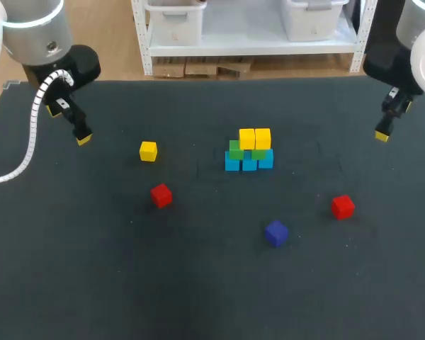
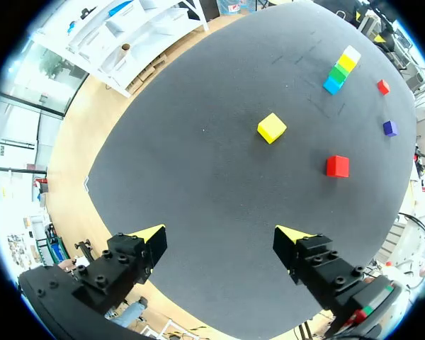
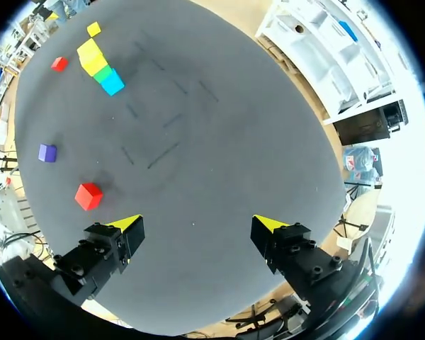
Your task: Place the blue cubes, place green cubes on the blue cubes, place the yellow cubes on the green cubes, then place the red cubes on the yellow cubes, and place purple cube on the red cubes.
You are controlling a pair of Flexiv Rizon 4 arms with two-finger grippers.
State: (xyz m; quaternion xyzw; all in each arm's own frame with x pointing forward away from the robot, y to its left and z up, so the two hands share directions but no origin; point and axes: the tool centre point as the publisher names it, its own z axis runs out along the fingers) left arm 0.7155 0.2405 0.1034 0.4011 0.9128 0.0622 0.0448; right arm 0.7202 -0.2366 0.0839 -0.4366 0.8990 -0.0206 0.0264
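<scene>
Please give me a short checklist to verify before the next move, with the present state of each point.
1. Left gripper open and empty: ok.
2. Right gripper open and empty: ok.
3. Loose yellow cube apart from other cubes: ok.
4. Stack upright: ok.
5. Free spot on the stack for that cube: cannot tell.
</scene>
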